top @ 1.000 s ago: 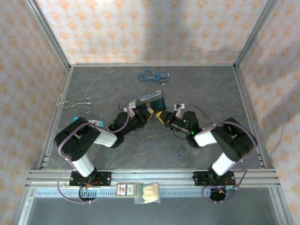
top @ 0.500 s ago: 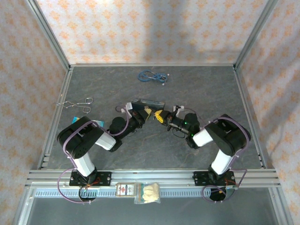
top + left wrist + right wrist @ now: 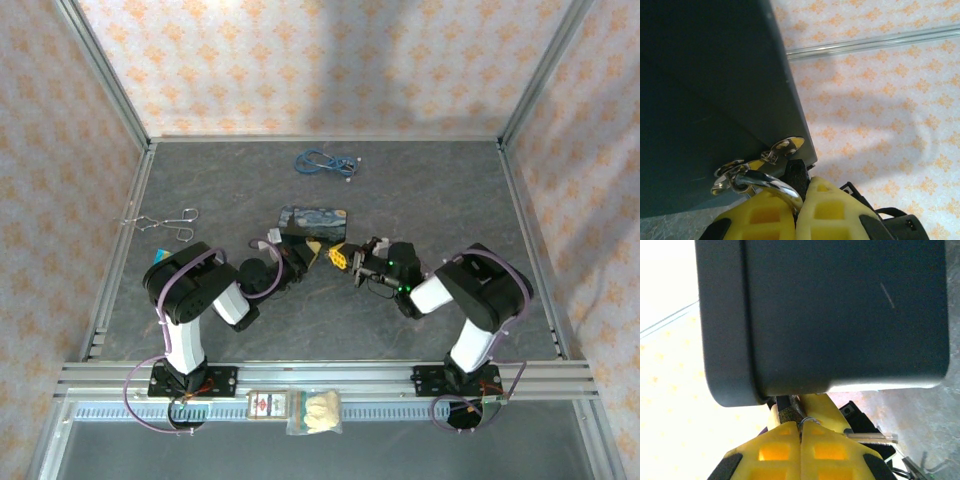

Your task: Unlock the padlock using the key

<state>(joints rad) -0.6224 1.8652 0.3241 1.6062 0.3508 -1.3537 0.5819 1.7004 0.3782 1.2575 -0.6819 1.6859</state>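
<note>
At mid-table, both arms meet at the tin's (image 3: 313, 218) near edge. Left gripper (image 3: 799, 202): yellow fingers clamped tight together on the padlock (image 3: 767, 179), its silvery shackle hooked through the tin's hasp. Right gripper (image 3: 801, 432): fingers pressed closed too, pinching the key's thin wire ring. The key (image 3: 872, 438) juts out sideways just beside them, right under the tin's dark side.

The padlock shackle (image 3: 767, 180) gleams metallic (tin (image 3: 705, 100) matt).
</note>
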